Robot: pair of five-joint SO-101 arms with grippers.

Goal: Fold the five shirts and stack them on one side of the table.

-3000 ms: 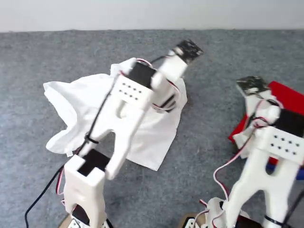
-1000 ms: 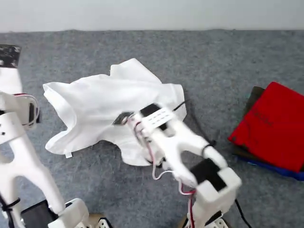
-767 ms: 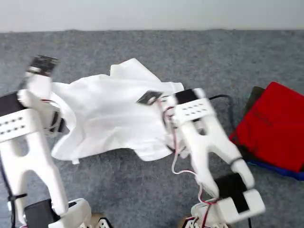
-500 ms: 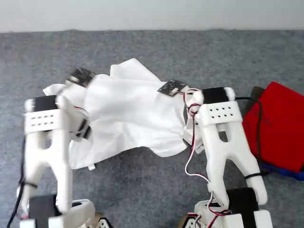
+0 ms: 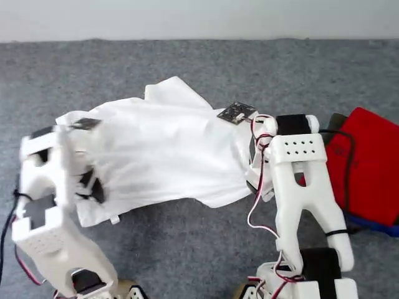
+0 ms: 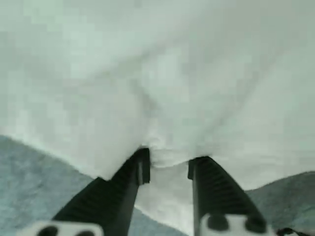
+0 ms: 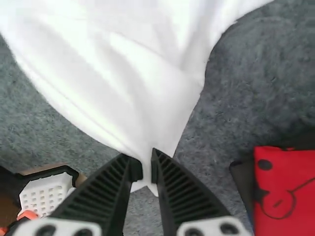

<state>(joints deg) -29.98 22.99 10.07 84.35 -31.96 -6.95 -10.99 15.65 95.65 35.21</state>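
Grey, felt-like worktop (image 5: 299, 68), seen from above, with a pale wall (image 5: 199, 18) along the far edge.

Item 1, left side: left arm (image 5: 47, 187), white, bent over the near-left edge of the cloth. In its wrist view the left end effector (image 6: 169, 164) has two dark fingers (image 6: 135, 169) set a little apart, with fabric lying loose between the tips; it is open over the shirt near its hem, and grey worktop shows on either side below.

Item 2, centre: white shirt (image 5: 168, 149), unfolded and rumpled, spread across the middle of the worktop between the two arms. Its left edge meets the left arm and its right edge meets the right arm. A loose corner points toward the far wall, and the near edge sags in a curve.

Item 3, right of centre: right arm (image 5: 305, 180), white with red and white wires, standing at the shirt's right edge. In its wrist view the right end effector (image 7: 144, 164) is closed to a narrow slit, with a gathered tip of the white shirt pinched between the fingers.

Item 4, far right: stack of folded garments, just beside the right arm and apart from the white shirt. A red shirt (image 5: 365, 162) lies on top, a dark layer (image 7: 241, 172) under it, and a blue layer (image 5: 374, 224) shows at the near edge.
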